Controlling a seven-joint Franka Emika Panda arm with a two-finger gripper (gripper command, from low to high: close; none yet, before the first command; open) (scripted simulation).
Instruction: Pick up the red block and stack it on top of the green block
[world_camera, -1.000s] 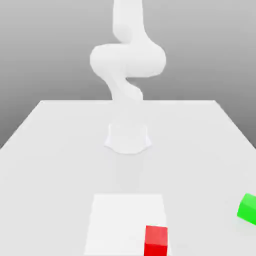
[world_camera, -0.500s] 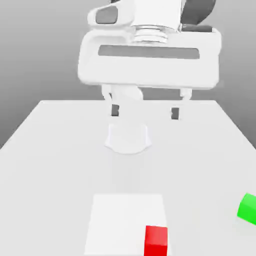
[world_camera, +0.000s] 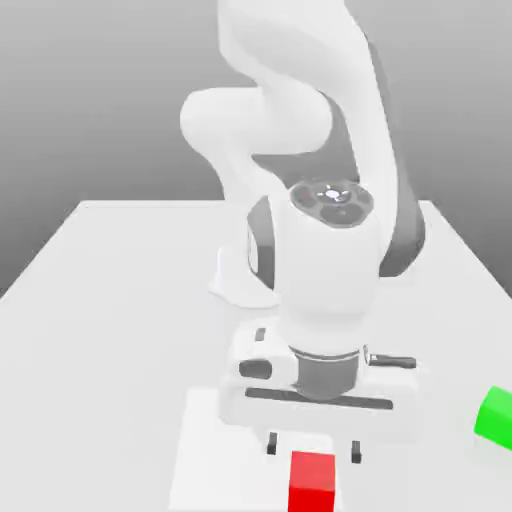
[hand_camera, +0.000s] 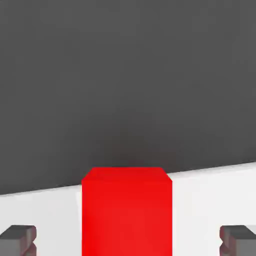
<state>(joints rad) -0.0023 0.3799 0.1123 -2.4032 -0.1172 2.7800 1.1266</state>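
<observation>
small bright-red cube (world_camera: 312, 482), plain matte faces, sharp edges, squared corners

The red block (world_camera: 312, 482) is a plain cube, bright red with a slightly lighter top face, sitting at about five o'clock in the exterior view, upright and level (its lower part runs out of the picture). The green block (world_camera: 496, 418), a plain bright green cube, lies at about four o'clock, turned at an angle (cut off by the exterior view's right edge). The two stand well apart, neither on the other; from the red block, the green one is at roughly two o'clock in the exterior view.
</observation>
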